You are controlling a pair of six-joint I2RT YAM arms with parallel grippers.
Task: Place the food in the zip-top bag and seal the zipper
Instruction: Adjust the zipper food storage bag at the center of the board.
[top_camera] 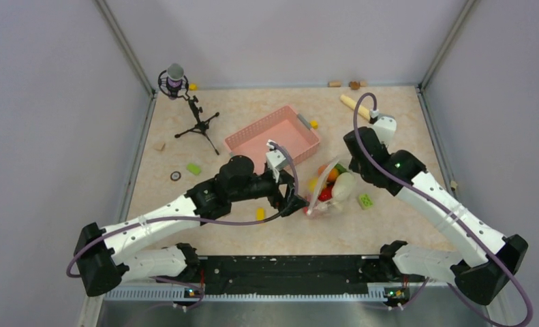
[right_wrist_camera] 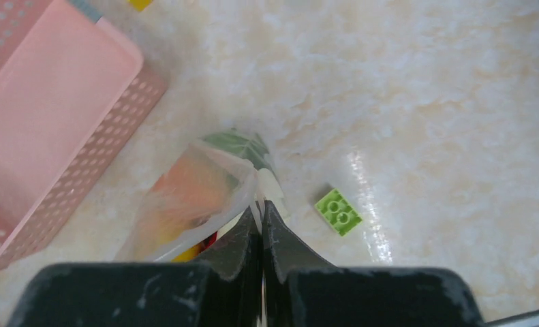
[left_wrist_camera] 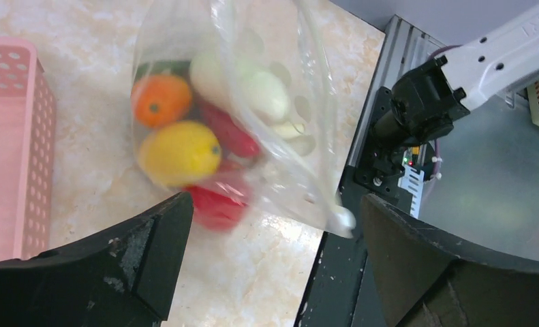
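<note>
A beige marbled bench sits between pale grey walls. From the top camera, the zip-top bag stands near the middle of the bench, just in front of the pink basket, with the food bunched inside it. The left claw is at the bag's left side and the right claw is at its upper edge. A green block lies just right of the bag, a yellow block lies under the left arm, a second green block lies further left, and a microphone on a tripod stands in the far left corner. In the left wrist view, the left claw is released, its 2 fingers spread wide and apart from the plastic, which hangs in front of them. Through the clear dotted film show an orange fruit, a yellow fruit, a white piece, a red chili and another red piece at the bottom. In the right wrist view, the right claw is clenched, its 2 fingers pressed together on a fold of the bag's upper edge, so the bag droops from them toward the basket. The green block lies apart on the bare surface to the right.
</note>
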